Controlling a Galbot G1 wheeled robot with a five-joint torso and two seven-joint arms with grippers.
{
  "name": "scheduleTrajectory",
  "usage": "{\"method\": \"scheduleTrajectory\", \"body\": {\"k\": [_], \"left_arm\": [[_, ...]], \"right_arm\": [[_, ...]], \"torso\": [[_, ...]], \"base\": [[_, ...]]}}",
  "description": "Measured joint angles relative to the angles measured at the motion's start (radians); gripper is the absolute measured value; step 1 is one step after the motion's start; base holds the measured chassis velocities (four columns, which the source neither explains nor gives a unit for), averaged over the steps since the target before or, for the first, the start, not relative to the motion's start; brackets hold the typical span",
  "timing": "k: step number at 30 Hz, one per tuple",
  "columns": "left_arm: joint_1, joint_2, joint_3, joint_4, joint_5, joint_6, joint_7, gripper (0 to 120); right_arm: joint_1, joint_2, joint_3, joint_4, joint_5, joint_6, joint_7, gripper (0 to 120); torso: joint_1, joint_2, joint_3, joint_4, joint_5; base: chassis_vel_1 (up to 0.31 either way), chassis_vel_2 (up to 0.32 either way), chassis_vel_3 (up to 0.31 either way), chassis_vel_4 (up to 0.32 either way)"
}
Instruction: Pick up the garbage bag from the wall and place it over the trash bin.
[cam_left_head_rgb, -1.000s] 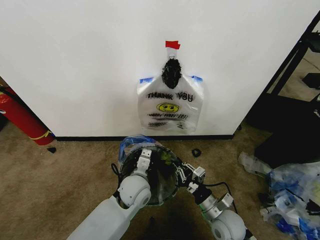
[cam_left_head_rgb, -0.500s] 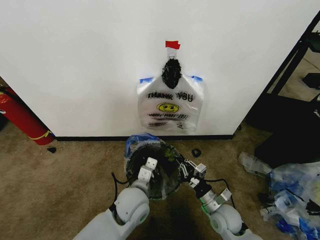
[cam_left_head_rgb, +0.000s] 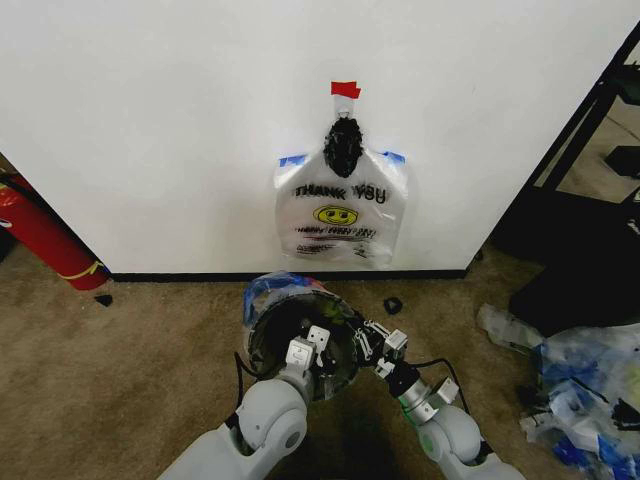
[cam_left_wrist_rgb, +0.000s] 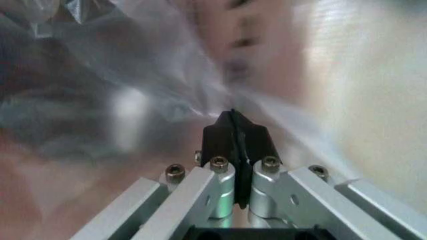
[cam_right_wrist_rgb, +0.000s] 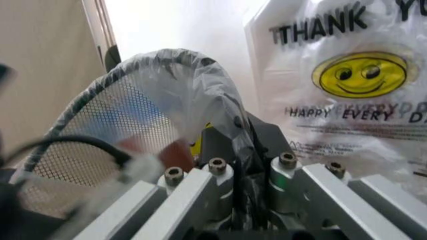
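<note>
White wall (cam_left_head_rgb: 150, 120) with a black baseboard, tan carpet below; the printed smiley bag (cam_left_head_rgb: 340, 215) hangs taped up, and the trash bin (cam_left_head_rgb: 262, 345) stands on the carpet just in front of it. My left gripper (cam_left_wrist_rgb: 235, 131) has its black pads pressed together with nothing visible between them, film all around it; in the head view it sits over the bin mouth. My right gripper (cam_right_wrist_rgb: 235, 150) is at the bin's right rim, jaws pinched on a fold of the garbage bag (cam_right_wrist_rgb: 193, 82), which is draped over the mesh rim with a bluish bunch on the far side. Risks as I judge them: thin film may tear on the rim if I pull; the light bin may tip or slide; and the bag could lift off the far edge if I drag it toward me.
</note>
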Motion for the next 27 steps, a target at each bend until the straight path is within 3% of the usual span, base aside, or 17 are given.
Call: {"method": "scheduleTrajectory", "body": {"k": [8,15,22,27], "left_arm": [[-0.022,0.014,0.001,0.056,0.07,-0.002,-0.012,0],[-0.016,0.034,-0.004,0.072,0.166,-0.051,-0.008,0],[0.01,0.045,0.004,0.036,0.23,-0.137,0.054,0],[0.033,0.05,0.019,-0.016,0.213,-0.147,0.075,0]], "right_arm": [[-0.019,-0.013,0.005,0.037,0.016,0.001,-0.005,1],[-0.016,-0.018,0.007,0.036,0.036,0.002,-0.008,1],[0.005,-0.007,0.0,-0.011,0.039,0.002,-0.008,1],[0.028,0.009,-0.001,-0.047,0.038,0.005,-0.008,1]], "torso": [[0.0,0.0,0.0,0.0001,0.0],[0.0,0.0,0.0,0.0001,0.0],[0.0,0.0,0.0,0.0001,0.0],[0.0,0.0,0.0,0.0001,0.0]], "base": [[0.0,0.0,0.0,0.0],[0.0,0.0,0.0,0.0],[0.0,0.0,0.0,0.0],[0.0,0.0,0.0,0.0]]}}
